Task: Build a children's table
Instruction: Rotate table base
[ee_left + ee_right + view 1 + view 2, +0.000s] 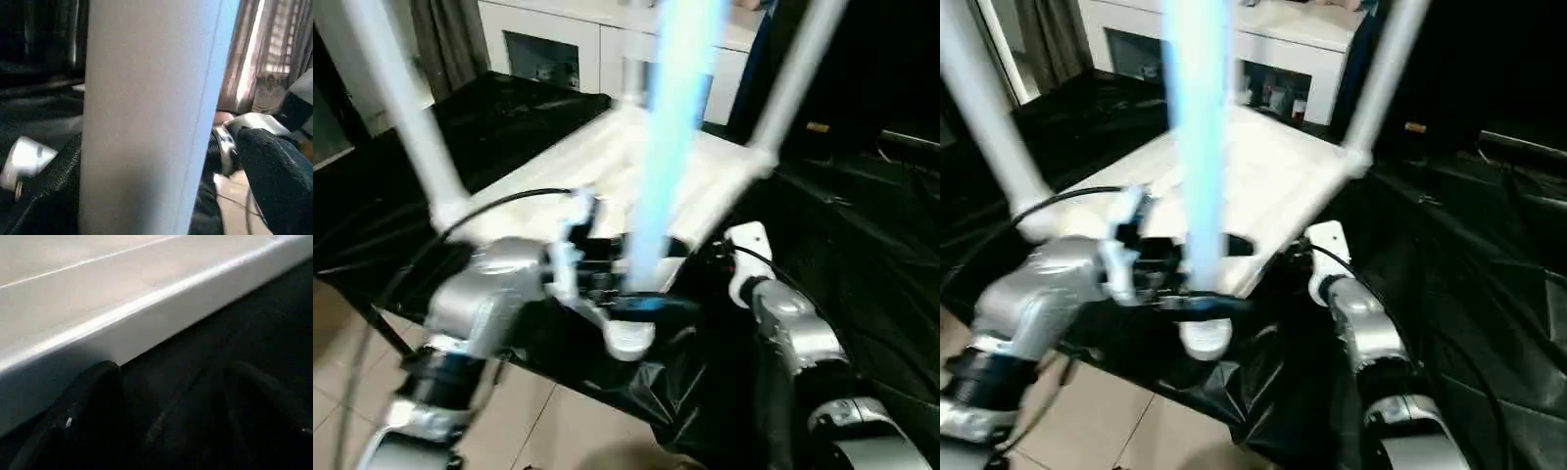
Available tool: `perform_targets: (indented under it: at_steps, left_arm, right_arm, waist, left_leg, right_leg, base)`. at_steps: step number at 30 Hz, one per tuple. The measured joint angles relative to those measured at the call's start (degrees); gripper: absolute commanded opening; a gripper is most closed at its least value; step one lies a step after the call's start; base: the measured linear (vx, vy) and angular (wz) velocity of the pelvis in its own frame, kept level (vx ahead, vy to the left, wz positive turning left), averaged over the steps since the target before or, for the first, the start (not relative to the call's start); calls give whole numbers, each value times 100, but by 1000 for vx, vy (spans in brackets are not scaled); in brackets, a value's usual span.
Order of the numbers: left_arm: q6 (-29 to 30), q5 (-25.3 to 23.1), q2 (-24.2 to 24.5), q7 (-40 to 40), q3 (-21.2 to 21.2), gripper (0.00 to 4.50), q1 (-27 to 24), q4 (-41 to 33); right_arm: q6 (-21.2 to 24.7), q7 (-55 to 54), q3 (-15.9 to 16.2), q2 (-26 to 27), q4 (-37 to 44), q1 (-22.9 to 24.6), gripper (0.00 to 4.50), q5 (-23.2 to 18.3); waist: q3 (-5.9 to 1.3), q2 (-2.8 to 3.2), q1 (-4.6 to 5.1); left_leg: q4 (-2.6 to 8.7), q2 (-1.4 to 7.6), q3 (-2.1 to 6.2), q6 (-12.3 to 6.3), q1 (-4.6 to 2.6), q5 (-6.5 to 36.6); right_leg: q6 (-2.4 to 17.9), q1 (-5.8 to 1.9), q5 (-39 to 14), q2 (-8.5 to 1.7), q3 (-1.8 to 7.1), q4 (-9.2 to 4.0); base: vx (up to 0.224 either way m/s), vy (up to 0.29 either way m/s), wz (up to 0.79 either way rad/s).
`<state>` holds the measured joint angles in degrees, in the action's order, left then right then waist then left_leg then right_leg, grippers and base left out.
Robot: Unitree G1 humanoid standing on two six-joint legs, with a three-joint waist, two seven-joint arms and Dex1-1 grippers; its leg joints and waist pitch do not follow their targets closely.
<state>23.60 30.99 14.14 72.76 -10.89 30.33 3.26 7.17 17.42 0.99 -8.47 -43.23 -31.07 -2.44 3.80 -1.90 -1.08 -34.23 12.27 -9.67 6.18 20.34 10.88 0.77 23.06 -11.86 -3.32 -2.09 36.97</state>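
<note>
While the white plastic rectangular table top (607,166) lies upside down on the worktop draped in black plastic sheeting (862,255), I have my left claw (607,284) closed round the long white tubular leg (668,127) nearest me. That leg stands close to upright, its long axis running up and out of sight, its foot end down at the near corner of the top, already seated in a round white socket (628,340). Three more white tubular legs (406,108) already rise from other corners, one on my left, one at the far corner, one on my right (793,78).

From my left wrist, the leg sits right between the fingers (274,166), wide as they are, so it's a grip on a fat tube.

My right claw (166,421) hangs empty, spread wide, just beside the white side rim of the top (161,323) and pointing at it across the black sheeting. I judge the left arm is the one that matters: the leg is already fitted in that near corner socket, and the table moves with it.
</note>
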Motion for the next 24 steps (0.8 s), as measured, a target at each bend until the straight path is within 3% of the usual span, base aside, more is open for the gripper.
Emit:
perform_targets:
  at_steps: [2,7,12,15,19,24]
  left_arm:
    - [-254,-188,-312,-192,-81,447,132,175]
    - [-636,-534,-522,-484,-263,447,264,435]
    - [-1293,-1444,-715,-1602,-352,447,822,1430]
    - [-1559,-1829,-414,-1878,-353,447,884,1785]
    - [-1561,-1954,-1,-1850,-254,447,642,1865]
    - [-1506,-2064,400,-1628,-263,447,366,1758]
  right_arm:
    - [-81,61,1,51,-74,-56,380,0]
    - [-216,280,66,182,-138,-96,380,23]
    - [-472,-93,164,256,-487,-360,380,222]
    - [-549,-245,96,203,-484,-391,380,219]
    - [-547,-270,-156,-18,-371,-343,380,195]
    - [-520,-231,-178,-83,112,10,380,83]
  waist:
    - [0,0,2]
    - [0,0,9]
    - [0,0,-50]
    - [-3,12,-61]
    - [0,17,-118]
    - [0,18,-156]
  left_leg:
    - [0,0,0,0,3,0]
    - [2,3,0,-3,9,1]
    - [-7,1,-4,-3,-3,1]
    - [0,2,-2,-2,-8,1]
    - [0,3,-1,-1,-15,0]
    - [-1,3,-2,-6,-1,3]
  right_leg:
    - [0,0,0,0,1,-5]
    - [1,5,-2,3,-2,-9]
    - [6,0,7,-2,2,-8]
    - [5,1,9,-2,-2,0]
    - [6,8,9,-2,-5,-2]
    - [5,9,9,-2,-6,-28]
  base:
    - [0,0,0]
    - [0,0,0]
    - [0,0,0]
    - [0,0,0]
    - [0,0,0]
    - [0,0,0]
